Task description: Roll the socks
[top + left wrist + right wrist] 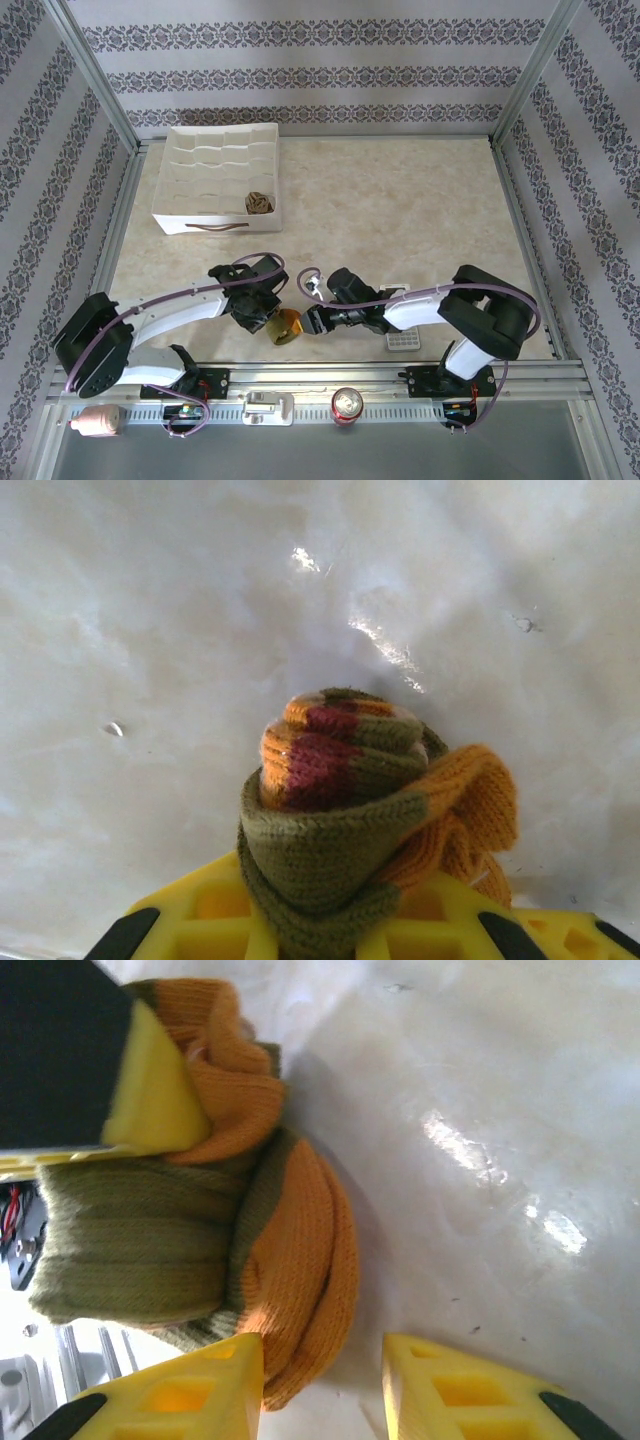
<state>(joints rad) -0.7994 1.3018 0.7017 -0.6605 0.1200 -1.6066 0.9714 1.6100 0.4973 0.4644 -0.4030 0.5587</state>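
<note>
The olive green sock with its orange toe and striped cuff is wound into a tight bundle near the table's front edge. My left gripper is shut on it, its yellow fingers pressing both sides of the roll. From the right, my right gripper stands open at the roll's orange end. That orange fabric touches its left finger and leaves a gap to the other finger. In the top view the two grippers face each other across the bundle. A brown patterned rolled sock lies in the divided box.
A white divided organiser box stands at the back left. A small white grid-shaped piece lies by the right arm's base. A drink can and a pink bottle sit on the front rail. Metal frame posts edge the table.
</note>
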